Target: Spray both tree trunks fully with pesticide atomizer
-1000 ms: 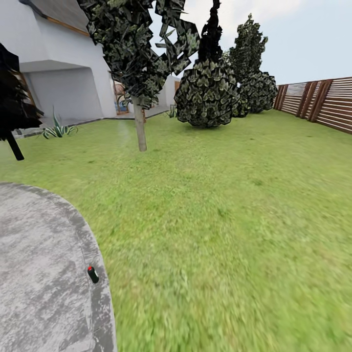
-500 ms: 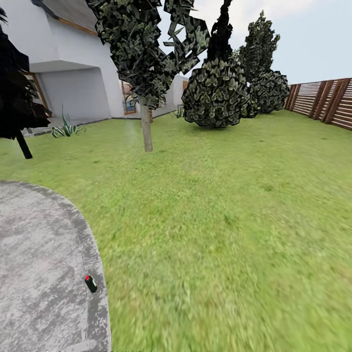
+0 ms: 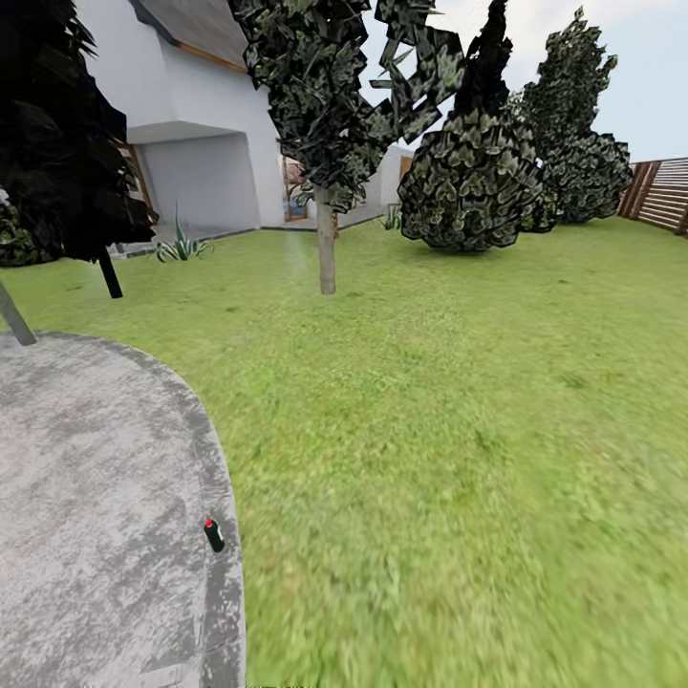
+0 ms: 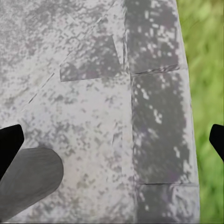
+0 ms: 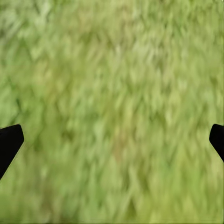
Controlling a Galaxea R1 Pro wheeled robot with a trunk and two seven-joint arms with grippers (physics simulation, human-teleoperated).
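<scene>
The pesticide atomizer (image 3: 212, 535), a small dark green bottle with a red cap, lies on the rim of a round grey paved patch (image 3: 86, 497) at the lower left of the head view. A tree (image 3: 327, 250) with a bare pale trunk and dark leaves high up stands farther back on the lawn. My left gripper (image 4: 112, 140) hangs open over the grey paving near its grass edge, holding nothing. My right gripper (image 5: 112, 140) is open above blurred grass, with only its black fingertips (image 5: 9, 142) showing at the frame's sides.
Green lawn (image 3: 459, 430) spreads ahead and to the right. Dark cone-shaped shrubs (image 3: 478, 182) stand at the back, a brown slat fence (image 3: 659, 191) at far right, a white house (image 3: 191, 124) behind. A dark tree (image 3: 57, 143) and thin grey post (image 3: 14, 320) are at left.
The whole head picture has slid to the right, so the camera has turned left. The atomizer still lies on the paving's rim.
</scene>
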